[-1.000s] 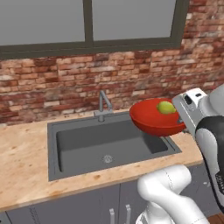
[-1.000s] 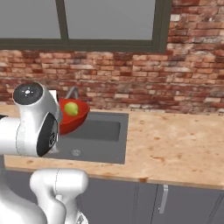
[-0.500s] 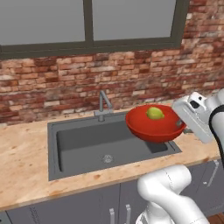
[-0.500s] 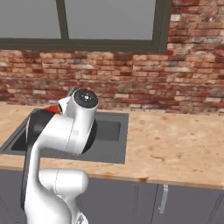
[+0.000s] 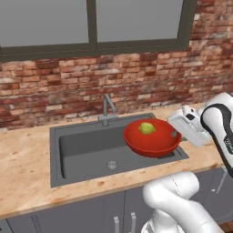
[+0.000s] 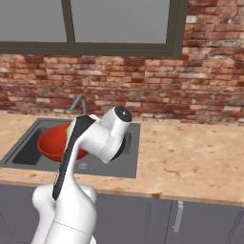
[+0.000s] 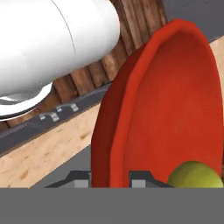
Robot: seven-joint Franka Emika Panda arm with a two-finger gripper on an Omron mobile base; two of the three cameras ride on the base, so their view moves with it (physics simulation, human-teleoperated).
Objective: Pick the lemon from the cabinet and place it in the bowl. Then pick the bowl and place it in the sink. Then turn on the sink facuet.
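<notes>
Red bowl (image 5: 152, 138) with the lemon (image 5: 146, 128) in it now hangs lower and further left than a second ago, over the right part of the sink (image 5: 86, 150) rather than up beside the bench (image 5: 27, 182) edge, so the carry is nearly over and the lowering has begun. The claw (image 5: 175, 133) is nearly closed, pinching the bowl's right rim; in the hand view the two tips straddle the red wall, one on each side, and the lemon (image 7: 195, 175) sits inside, away from the grip. Half a second back the bowl was still a little higher and closer to the sink's right edge; now its underside looks close to the basin floor, though whether it touches I cannot tell from these angles. From the right base view the arm covers most of the bowl (image 6: 55, 141). The faucet (image 5: 108, 108) stands untouched behind the sink, so setting down, letting go and turning the tap remain.
</notes>
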